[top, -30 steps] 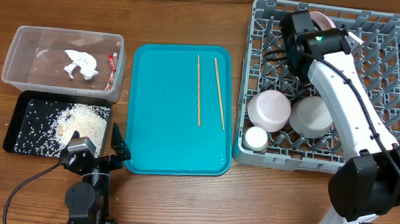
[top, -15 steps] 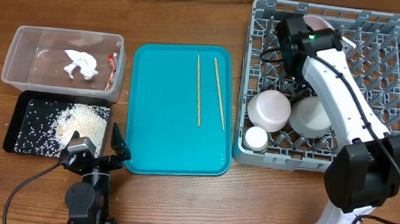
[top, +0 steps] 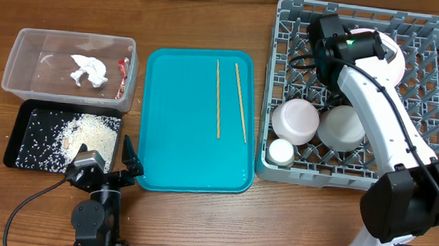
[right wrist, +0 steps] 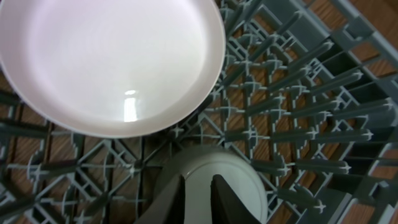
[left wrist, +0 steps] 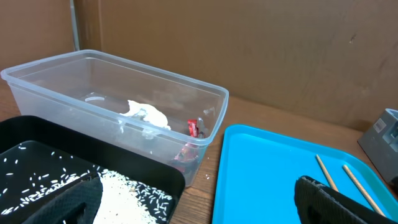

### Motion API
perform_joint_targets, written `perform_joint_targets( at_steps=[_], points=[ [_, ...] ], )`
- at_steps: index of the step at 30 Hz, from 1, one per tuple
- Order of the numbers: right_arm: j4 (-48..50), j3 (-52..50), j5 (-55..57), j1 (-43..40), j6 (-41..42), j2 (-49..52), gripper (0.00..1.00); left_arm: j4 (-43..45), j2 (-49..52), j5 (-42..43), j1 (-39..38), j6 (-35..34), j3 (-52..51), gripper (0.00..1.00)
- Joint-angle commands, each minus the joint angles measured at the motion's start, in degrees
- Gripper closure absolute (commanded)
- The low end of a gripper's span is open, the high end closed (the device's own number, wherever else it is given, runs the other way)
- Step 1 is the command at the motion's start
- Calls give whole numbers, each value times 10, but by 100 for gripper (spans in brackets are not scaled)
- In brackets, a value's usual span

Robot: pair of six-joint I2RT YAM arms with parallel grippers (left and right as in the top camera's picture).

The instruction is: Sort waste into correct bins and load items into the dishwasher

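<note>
The right gripper (right wrist: pixel 199 186) is seen released: its fingers are parted by a narrow gap and nothing is held between them. Just ahead of it, the plate (right wrist: pixel 106 62) is rested in the rack (right wrist: pixel 298 124), clear of the fingers. Directly beneath the fingers a bowl (right wrist: pixel 242 180) is seen. The other bowl (top: pixel 296 119) and the cup (top: pixel 282 151) are lodged in the same rack, back toward the arm's base.

The left gripper (left wrist: pixel 196 199) is spread wide and empty. Ahead of it, the napkin (left wrist: pixel 146 114) and the wrapper (left wrist: pixel 193 127) are held in the tub (left wrist: pixel 205 106). Under its left finger, the black tray (left wrist: pixel 37 134) is strewn with rice (left wrist: pixel 124 186). By its right finger, two chopsticks (left wrist: pixel 348 180) are laid on the teal tray (left wrist: pixel 261 168).
</note>
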Motion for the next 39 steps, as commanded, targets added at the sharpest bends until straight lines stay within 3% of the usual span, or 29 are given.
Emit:
perform_joint_targets(
  at_steps=[1, 6, 8, 12, 18, 23, 29, 31, 34, 38, 39],
  points=[
    [12, 23, -70, 10, -27, -30, 74, 1, -6, -1, 3, 7, -2, 0],
    [76, 64, -216, -37, -154, -75, 48, 1, -6, -1, 3, 7, -2, 0],
    [97, 70, -274, -75, -188, -84, 45, 1, -6, -1, 3, 7, -2, 0],
    [103, 58, -498, -230, -276, -62, 40, 1, -6, -1, 3, 7, -2, 0],
    [78, 56, -524, -347, -276, -4, 40, 1, -6, -1, 3, 7, -2, 0],
    [80, 56, -527, -366, -276, 56, 52, 1, -6, -1, 3, 7, -2, 0],
    [93, 56, -528, -342, -276, 108, 53, 1, -6, -1, 3, 7, -2, 0],
    [98, 56, -528, -335, -276, 119, 58, 1, -6, -1, 3, 7, -2, 0],
    [100, 56, -514, -326, -272, 124, 71, 1, -6, -1, 3, 7, -2, 0],
    [80, 55, -433, -318, -239, 125, 96, 1, -6, -1, 3, 7, -2, 0],
    [75, 56, -419, -319, -237, 123, 96, 1, -6, -1, 3, 7, -2, 0]
  ],
)
